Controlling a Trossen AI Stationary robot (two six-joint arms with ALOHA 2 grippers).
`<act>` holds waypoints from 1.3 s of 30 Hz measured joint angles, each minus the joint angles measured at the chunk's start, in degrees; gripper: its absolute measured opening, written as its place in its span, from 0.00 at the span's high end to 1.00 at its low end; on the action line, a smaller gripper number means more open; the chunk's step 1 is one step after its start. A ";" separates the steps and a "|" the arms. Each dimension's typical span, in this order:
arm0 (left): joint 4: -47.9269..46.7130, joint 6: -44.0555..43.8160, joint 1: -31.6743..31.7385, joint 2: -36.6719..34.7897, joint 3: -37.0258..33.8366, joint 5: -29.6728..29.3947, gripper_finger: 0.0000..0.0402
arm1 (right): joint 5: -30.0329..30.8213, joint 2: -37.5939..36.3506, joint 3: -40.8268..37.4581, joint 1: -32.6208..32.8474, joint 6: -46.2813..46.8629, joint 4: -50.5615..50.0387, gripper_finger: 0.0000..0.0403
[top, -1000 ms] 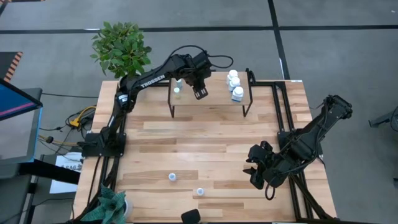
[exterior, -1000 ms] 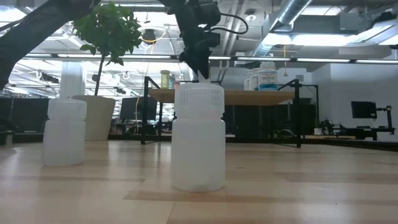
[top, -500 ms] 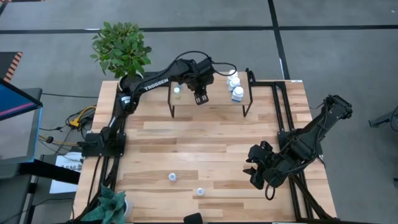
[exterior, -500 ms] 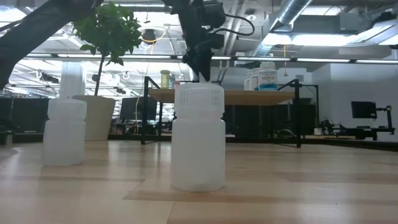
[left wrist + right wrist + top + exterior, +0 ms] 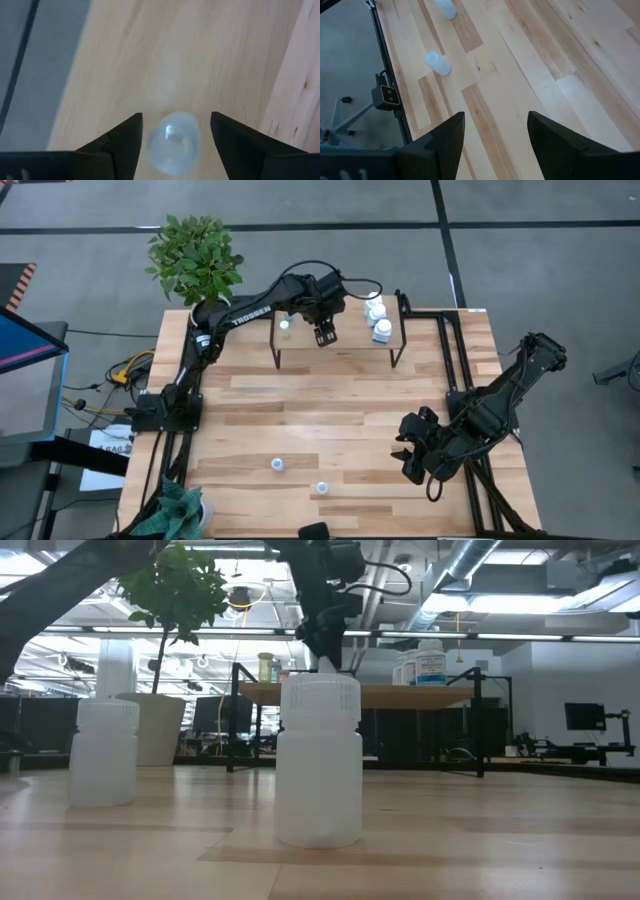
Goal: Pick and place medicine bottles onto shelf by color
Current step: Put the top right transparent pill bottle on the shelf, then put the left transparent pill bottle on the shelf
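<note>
The shelf (image 5: 350, 345) stands at the table's far side. On its right end are three white bottles (image 5: 378, 318), and near its left end is a pale-capped vial (image 5: 285, 323). My left gripper (image 5: 324, 332) is over the shelf's middle, pointing down and open. Its fingers stand on either side of a pale-blue-topped bottle (image 5: 174, 143), with a narrow gap on each side. The bottle seems to stand on the shelf top (image 5: 200, 60). Two white bottles (image 5: 277, 465) (image 5: 321, 488) stand on the table near its near edge. My right gripper (image 5: 412, 452) is open and empty at the near right.
A leafy plant (image 5: 195, 255) stands off the far left corner and another plant (image 5: 175, 515) at the near left corner. Black frame rails (image 5: 455, 370) run along the table's right side. The two near bottles stand large in the low view (image 5: 104, 755) (image 5: 320, 765).
My left gripper has shifted a little toward the table's right and near edges over the shelf top.
</note>
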 joint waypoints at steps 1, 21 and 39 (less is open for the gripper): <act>0.58 -0.01 -0.02 -0.04 0.27 -0.02 0.44 | -0.01 0.00 0.00 0.00 0.00 -0.02 0.41; 0.61 -1.82 -8.63 -11.50 0.31 3.62 0.42 | -0.02 0.02 0.00 0.00 0.00 -0.29 0.41; -17.03 -15.76 -30.34 -16.22 -0.86 13.37 0.42 | 0.10 0.02 0.00 -0.07 -0.46 -0.44 0.41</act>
